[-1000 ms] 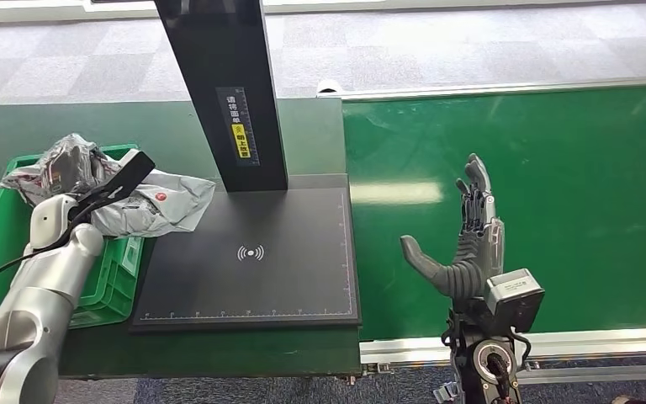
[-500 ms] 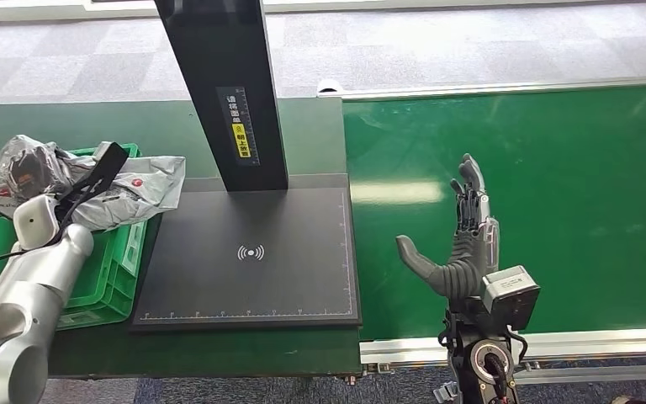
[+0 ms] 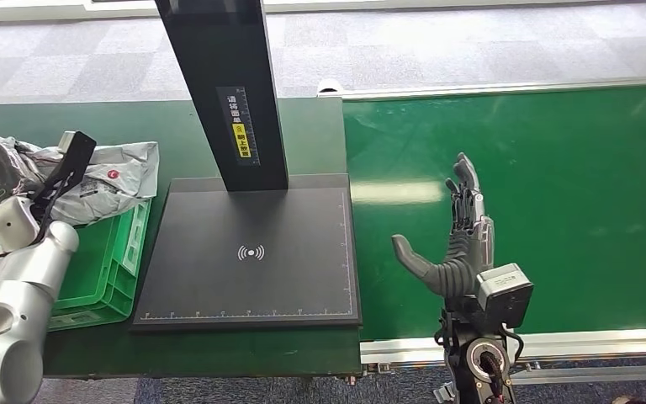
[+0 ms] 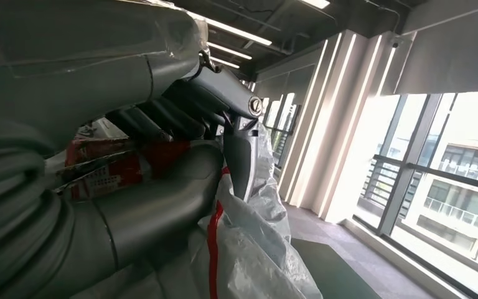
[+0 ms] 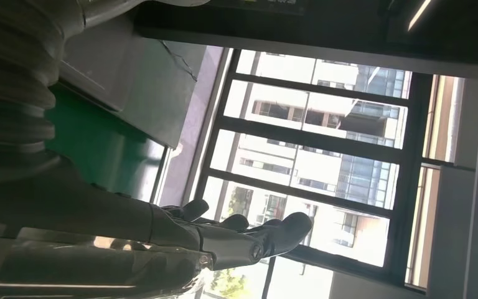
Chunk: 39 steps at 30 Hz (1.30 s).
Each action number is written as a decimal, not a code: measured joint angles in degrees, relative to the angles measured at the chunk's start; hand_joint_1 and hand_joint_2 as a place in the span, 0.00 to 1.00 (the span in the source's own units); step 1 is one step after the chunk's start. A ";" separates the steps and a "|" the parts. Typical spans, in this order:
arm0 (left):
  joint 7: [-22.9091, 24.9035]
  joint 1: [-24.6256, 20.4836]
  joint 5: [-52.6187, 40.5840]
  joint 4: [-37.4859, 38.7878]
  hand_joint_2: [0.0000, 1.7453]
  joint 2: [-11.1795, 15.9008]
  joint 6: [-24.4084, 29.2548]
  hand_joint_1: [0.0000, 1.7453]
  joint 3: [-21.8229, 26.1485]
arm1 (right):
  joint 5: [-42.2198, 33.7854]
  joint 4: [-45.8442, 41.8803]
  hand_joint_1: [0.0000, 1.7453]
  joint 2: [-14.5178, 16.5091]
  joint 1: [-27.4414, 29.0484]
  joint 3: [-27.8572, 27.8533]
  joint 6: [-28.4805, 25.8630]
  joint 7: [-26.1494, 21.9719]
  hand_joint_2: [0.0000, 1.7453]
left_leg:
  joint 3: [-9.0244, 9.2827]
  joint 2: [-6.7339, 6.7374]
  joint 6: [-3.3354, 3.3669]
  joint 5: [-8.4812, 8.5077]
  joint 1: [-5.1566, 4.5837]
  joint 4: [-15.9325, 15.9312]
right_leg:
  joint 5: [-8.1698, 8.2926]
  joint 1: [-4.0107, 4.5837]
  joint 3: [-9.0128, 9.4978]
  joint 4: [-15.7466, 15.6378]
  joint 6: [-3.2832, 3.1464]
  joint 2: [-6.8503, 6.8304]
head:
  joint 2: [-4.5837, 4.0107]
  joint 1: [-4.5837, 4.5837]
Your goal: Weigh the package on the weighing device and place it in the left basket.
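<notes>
The left robot hand (image 3: 0, 168) gripped the grey package (image 3: 92, 181) above the green basket (image 3: 101, 269), left of the scale (image 3: 252, 252). The right robot hand (image 3: 458, 244) was spread, holding nothing, right of the scale.

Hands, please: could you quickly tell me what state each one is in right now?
Left hand: grips the grey package, held over the green basket.
Right hand: open, holding nothing, above the green belt.

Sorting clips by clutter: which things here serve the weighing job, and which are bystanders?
Job:
- grey package, held by left hand
- black weighing device
- green basket

Bystanders:
- green conveyor belt
- right hand, holding nothing
</notes>
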 joint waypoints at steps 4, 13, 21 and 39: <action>0.94 0.11 -0.26 0.00 1.00 0.33 0.39 0.00 0.95 | 0.02 0.00 0.00 0.10 0.00 0.16 -0.04 0.16 1.00 | 0.00 0.00 0.00 0.00 0.00 0.00 | 0.00 0.00 -0.01 0.00 0.00 0.00 | 0.00 -0.01; -0.51 0.24 1.64 0.00 0.00 0.38 0.14 0.00 3.40 | 0.06 0.00 0.00 0.14 0.01 0.26 -0.07 0.46 1.00 | 0.00 0.00 0.00 0.00 0.00 0.00 | 0.00 0.00 -0.01 0.00 0.00 0.00 | 0.00 -0.01; -10.66 0.33 13.31 -0.45 0.00 -0.59 -2.23 0.00 7.59 | 0.25 0.00 0.00 0.32 0.15 0.27 -0.44 0.81 1.00 | 0.00 0.01 0.00 0.00 0.00 0.00 | 0.00 0.00 -0.04 -0.01 0.00 0.00 | 0.00 -0.01; -41.70 32.10 77.17 -49.47 1.00 -20.26 -36.16 0.00 -4.53 | 2.35 4.30 0.00 0.29 -0.12 -1.36 -0.55 1.66 1.00 | -0.05 0.01 0.09 -0.21 -0.07 0.02 | -0.09 -0.08 -0.05 -0.09 0.11 0.09 | 0.00 -0.01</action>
